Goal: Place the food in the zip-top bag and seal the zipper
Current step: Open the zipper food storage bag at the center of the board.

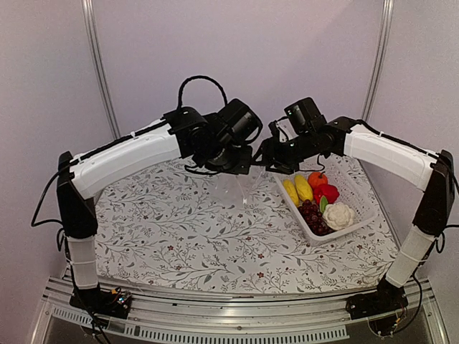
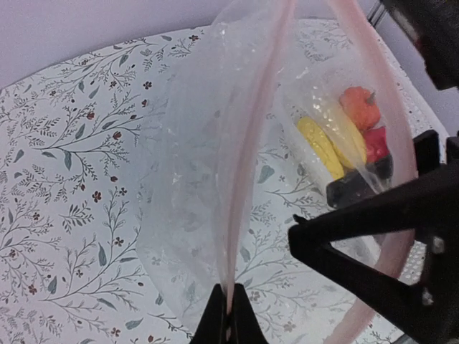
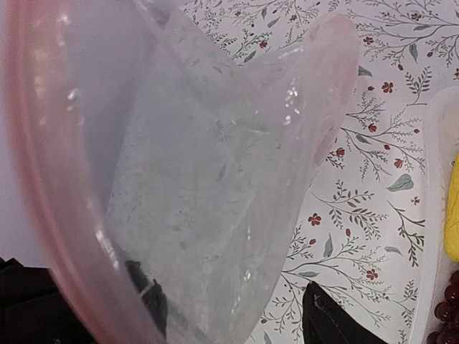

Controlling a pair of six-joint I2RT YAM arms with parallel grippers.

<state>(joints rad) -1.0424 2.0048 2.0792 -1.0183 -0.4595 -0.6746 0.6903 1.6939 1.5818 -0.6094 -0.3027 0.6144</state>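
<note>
The clear zip-top bag [image 1: 240, 188] hangs above the floral table between my two grippers, its mouth open. My left gripper [image 2: 231, 319] is shut on the pink zipper [image 2: 252, 158] strip at the mouth edge. My right gripper [image 3: 233, 315] is open; one finger [image 3: 147, 304] shows through the plastic and the other finger [image 3: 326, 319] is outside the bag [image 3: 215, 179]. No food shows inside the bag. The yellow pieces [image 1: 297, 190], orange pumpkin [image 1: 317, 179], red pepper [image 1: 327, 193], grape bunch [image 1: 313, 215] and cauliflower [image 1: 338, 215] lie in the white basket.
The white perforated basket [image 1: 361, 192] stands on the right side of the table, just right of the hanging bag. The floral cloth [image 1: 179, 236] covers the table. Grey walls and two poles stand behind. The right gripper's black body fills the right side of the left wrist view [image 2: 401, 236].
</note>
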